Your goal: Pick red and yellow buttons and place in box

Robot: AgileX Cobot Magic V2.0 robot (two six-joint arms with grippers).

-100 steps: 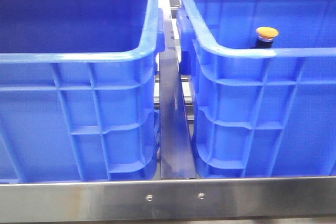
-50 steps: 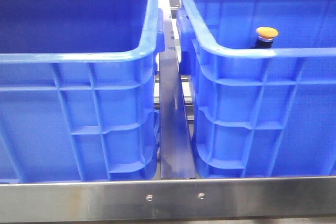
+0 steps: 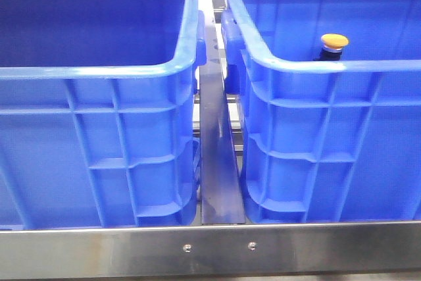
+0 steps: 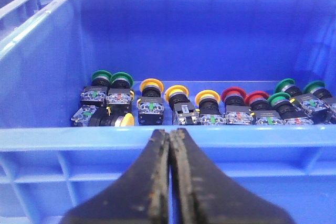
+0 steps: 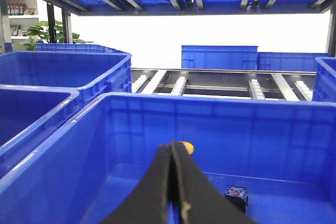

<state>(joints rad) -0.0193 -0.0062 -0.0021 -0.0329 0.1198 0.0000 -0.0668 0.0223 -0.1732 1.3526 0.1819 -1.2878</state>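
In the left wrist view a blue bin [image 4: 173,135] holds a row of push buttons: yellow-capped ones [image 4: 151,86], red-capped ones [image 4: 233,95] and green-capped ones [image 4: 101,76]. My left gripper [image 4: 170,132] is shut and empty, outside that bin's near wall. In the front view one orange-yellow button [image 3: 334,42] stands upright inside the right blue box [image 3: 329,65]. My right gripper [image 5: 173,145] is shut with nothing in it. It points into this box, and the orange cap [image 5: 188,148] peeks out just behind its tips. Neither gripper shows in the front view.
A second blue bin [image 3: 99,70] stands on the left, its floor hidden. A metal divider [image 3: 219,162] runs between the two bins and a steel rail [image 3: 210,248] crosses in front. A small black block [image 5: 236,195] lies on the right box's floor. More bins and rollers stand behind.
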